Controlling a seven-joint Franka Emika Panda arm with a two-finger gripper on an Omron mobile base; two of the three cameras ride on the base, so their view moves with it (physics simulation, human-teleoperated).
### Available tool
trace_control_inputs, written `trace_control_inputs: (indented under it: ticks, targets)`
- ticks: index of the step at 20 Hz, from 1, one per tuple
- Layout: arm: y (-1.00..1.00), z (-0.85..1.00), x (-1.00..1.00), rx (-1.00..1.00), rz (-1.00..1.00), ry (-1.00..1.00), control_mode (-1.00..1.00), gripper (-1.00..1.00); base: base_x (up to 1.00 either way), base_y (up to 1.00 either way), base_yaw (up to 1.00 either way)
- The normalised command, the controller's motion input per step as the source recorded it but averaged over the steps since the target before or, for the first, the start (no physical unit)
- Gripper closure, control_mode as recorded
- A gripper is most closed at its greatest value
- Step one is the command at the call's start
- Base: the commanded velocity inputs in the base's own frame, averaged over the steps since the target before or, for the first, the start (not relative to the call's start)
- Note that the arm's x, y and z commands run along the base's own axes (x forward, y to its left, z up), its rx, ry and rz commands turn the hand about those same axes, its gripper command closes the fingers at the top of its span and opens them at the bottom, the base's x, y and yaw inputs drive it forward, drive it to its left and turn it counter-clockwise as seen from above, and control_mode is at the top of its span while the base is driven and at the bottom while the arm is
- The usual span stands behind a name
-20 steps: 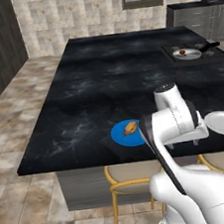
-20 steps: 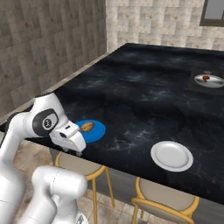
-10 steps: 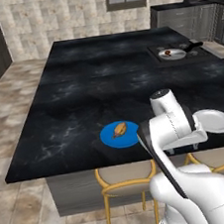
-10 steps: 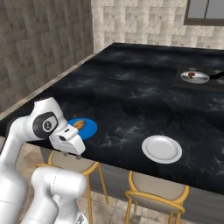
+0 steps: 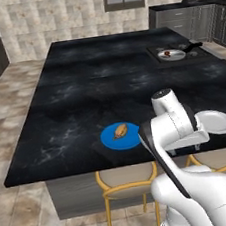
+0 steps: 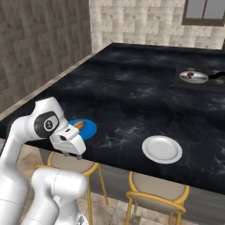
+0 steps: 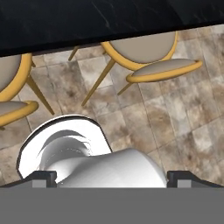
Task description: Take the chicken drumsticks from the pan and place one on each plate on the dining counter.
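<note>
the white arm is folded up close to its own body, at the near edge of the dining counter [image 5: 71, 90]. its hand hangs over that edge and looks down at the floor. the gripper [image 7: 112, 176] shows as two small dark tips [image 7: 39, 176] far apart at the bottom of the hand view, with nothing between them, so it is open and empty.

one chicken drumstick [image 5: 120, 130] lies on the blue plate [image 5: 111, 139], near the front edge of the counter, just left of the arm. the white plate [image 6: 161, 149] sits on the counter too, off to the arm's right side, and it is bare. the other drumstick [image 6: 189, 74] is in the pan [image 6: 193, 78], far across the counter on the dark stove top [image 6: 182, 81]. the pan's black handle [image 5: 193, 45] sticks out to the right.

under the hand are two chairs [image 7: 144, 57] with yellow legs and round grey seats, tucked below the counter edge. the floor [image 7: 175, 127] is brown and grey stone tiles.

the counter top is shiny black with thin white lines in it. both plates are flat and round. the pan is round, shallow and light grey. the wall [image 5: 62, 21] behind is pale stone blocks.
</note>
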Motion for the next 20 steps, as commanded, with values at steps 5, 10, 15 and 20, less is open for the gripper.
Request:
trace_control_inputs:
  ticks: [5,10,15,20]
  targets:
    - [0.0,0.0,0.0,0.0,0.0,0.0,1.0,-1.0,0.0,-0.99,-0.39]
    - [0.0,0.0,0.0,0.0,0.0,0.0,1.0,-1.0,-0.04,-0.37,-0.71]
    - [0.0,0.0,0.0,0.0,0.0,0.0,1.0,-1.0,-0.73,-0.13,0.23]
    - [0.0,0.0,0.0,0.0,0.0,0.0,1.0,-1.0,-0.77,-0.14,0.51]
